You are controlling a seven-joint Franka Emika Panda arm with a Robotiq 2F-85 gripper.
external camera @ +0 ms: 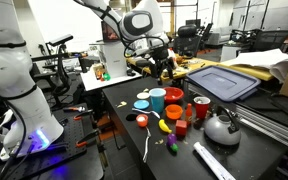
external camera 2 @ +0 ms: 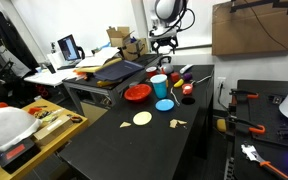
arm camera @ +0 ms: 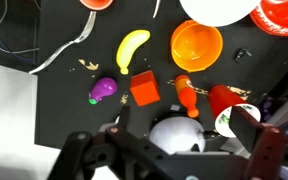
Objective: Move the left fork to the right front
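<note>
The left fork [external camera: 148, 148] is seen as a slim, slightly curved, whitish line, laid flat on the dark tabletop [external camera: 119, 102] close to its edge. In the wrist view it is shown lying diagonally.

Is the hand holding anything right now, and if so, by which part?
Nothing is held. In the wrist view the hand is open with nothing in its grasp, and the left fork lies well clear of it.

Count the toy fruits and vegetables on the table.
2 in wrist view: yellow banana, plus purple eggplant beside the red cube. More may be hidden.
</note>
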